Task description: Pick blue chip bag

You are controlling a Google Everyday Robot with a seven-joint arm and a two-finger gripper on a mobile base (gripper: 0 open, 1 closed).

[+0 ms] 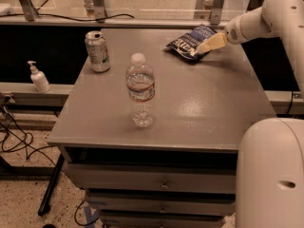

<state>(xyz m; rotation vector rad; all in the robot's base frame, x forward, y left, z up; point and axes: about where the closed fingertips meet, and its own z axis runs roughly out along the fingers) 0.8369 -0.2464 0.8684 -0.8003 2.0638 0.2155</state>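
Observation:
The blue chip bag (185, 42) lies flat at the far right of the grey table top (204, 103), dark navy with white lettering. My gripper (204, 46), cream-coloured, comes in from the right on the white arm (266, 18). Its tip is over the bag's right edge, low above it or touching it; I cannot tell which.
A clear water bottle (140, 91) stands upright mid-table. A green-and-white soda can (97, 51) stands at the far left. A soap dispenser (38, 77) sits on a ledge to the left. Drawers (156, 184) are below the top. The robot's white body (270, 175) fills the lower right.

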